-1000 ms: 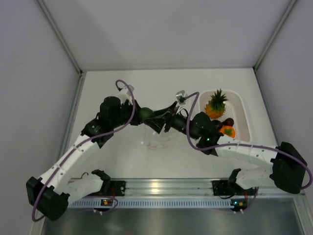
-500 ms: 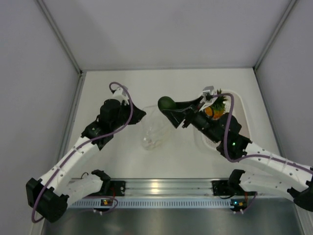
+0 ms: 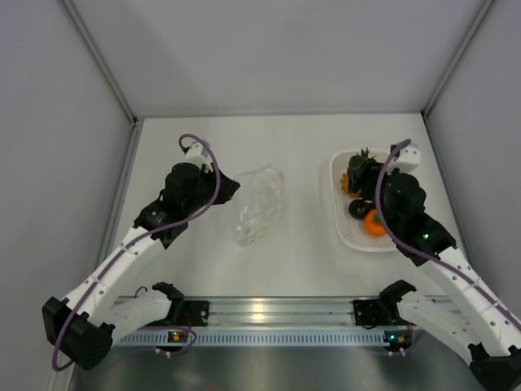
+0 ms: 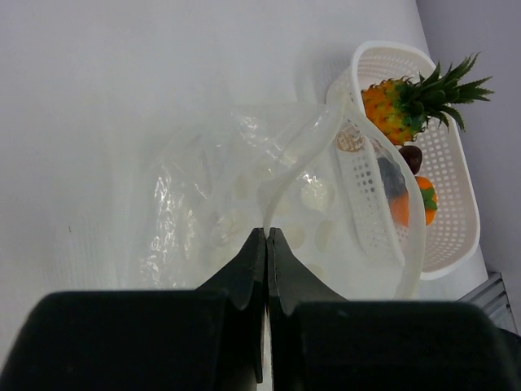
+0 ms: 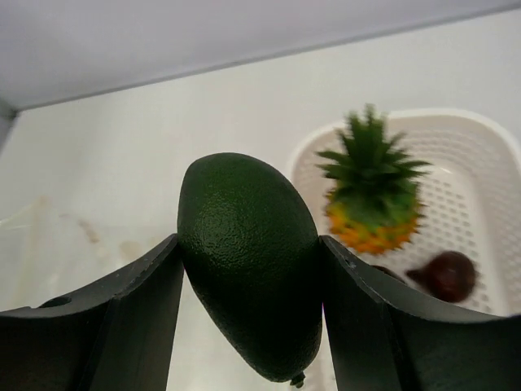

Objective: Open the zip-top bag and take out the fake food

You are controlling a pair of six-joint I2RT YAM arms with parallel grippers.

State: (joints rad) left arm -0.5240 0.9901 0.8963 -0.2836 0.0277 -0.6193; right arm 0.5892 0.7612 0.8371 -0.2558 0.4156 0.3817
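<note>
The zip-top bag (image 3: 259,208) lies crinkled and clear on the table's middle, its mouth gaping open toward the basket. My left gripper (image 4: 267,233) is shut on the bag's rim strip (image 4: 286,167). My right gripper (image 5: 248,273) is shut on a dark green avocado-shaped piece (image 5: 248,261) of the fake food and hangs over the white basket (image 3: 345,232), seen from above as the right gripper (image 3: 358,179). In the basket lie the pineapple (image 5: 370,195), a dark brown round piece (image 5: 444,275) and an orange fruit (image 3: 374,224). No food shows inside the bag (image 4: 236,204).
The perforated white basket (image 4: 448,163) stands at the table's right, close to the right wall. Grey walls enclose the table on three sides. A metal rail (image 3: 260,314) with both arm bases runs along the near edge.
My right gripper has carried the dark green piece from the bag's mouth rightward to above the basket. The bag has stayed open. The left gripper keeps its hold.
</note>
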